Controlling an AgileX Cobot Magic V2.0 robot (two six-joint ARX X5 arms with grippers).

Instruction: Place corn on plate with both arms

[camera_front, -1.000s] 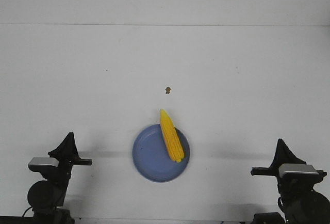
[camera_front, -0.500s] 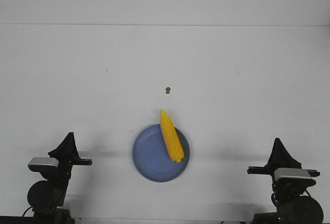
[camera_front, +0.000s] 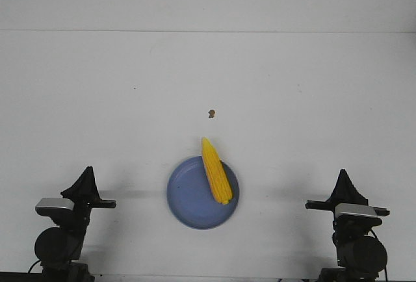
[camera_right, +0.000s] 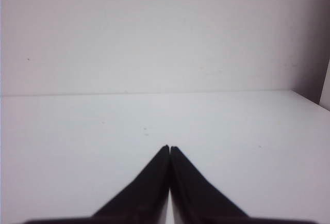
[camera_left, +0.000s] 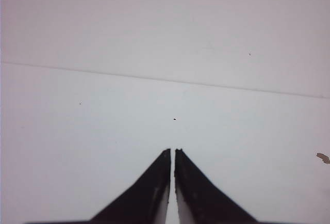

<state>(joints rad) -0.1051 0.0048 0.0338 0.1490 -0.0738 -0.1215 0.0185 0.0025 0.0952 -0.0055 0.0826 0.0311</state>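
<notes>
We find the corn (camera_front: 216, 179) on the plate (camera_front: 188, 204), tip overhanging the rim. Both end effectors, left (camera_left: 172, 150) and right (camera_right: 169, 147), are narrowed and empty; placement looks done, only parking remains.

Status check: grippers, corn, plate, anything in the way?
Left gripper shut, empty; right gripper shut, empty. Corn lying on plate, tip overhanging the far rim. Only a brown speck beyond the plate, clear of both.
</notes>
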